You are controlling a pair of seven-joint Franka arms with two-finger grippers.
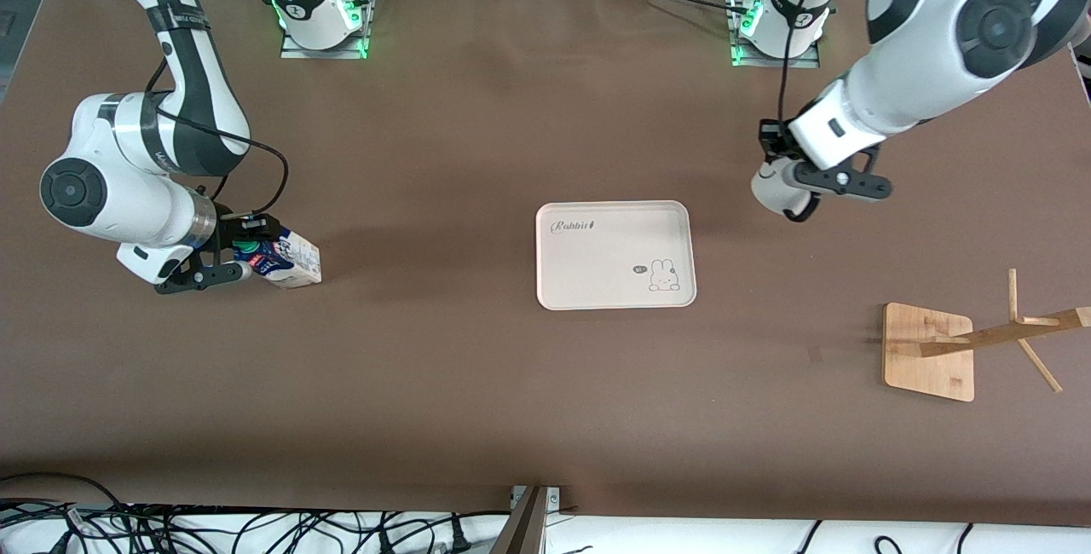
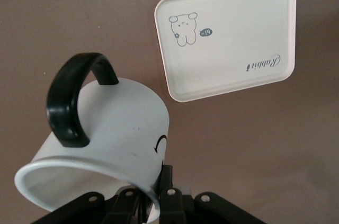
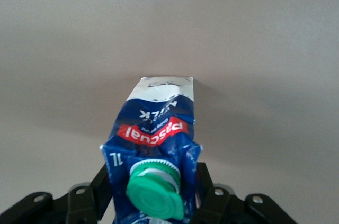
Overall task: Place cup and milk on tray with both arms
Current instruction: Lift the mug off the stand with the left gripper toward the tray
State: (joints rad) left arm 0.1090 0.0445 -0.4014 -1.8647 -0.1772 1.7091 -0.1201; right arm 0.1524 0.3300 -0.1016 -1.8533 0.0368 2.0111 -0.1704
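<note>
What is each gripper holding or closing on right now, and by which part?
The right gripper is closing on the milk at its blue top by the green cap. The left gripper grips the cup by its rim, in the air, not yet over the tray.

White arms [image 1: 145, 187], grey joints, black cables

- cup [image 2: 100, 144]: white, thick black handle, a bit of black face marking on its side
- milk [image 3: 153, 144]: dark blue top with red band and white lettering, green cap, white lower sides
- tray [image 1: 614, 254]: cream-white, dark "Rabbit" lettering, small outlined rabbit drawing
- table [image 1: 477, 128]: plain brown
- rack [image 1: 929, 351]: light wood, on the table beside the tray toward the left arm's end
- left gripper [image 1: 818, 183] and right gripper [image 1: 223, 254]: black, on white arms with dark grey joints
</note>
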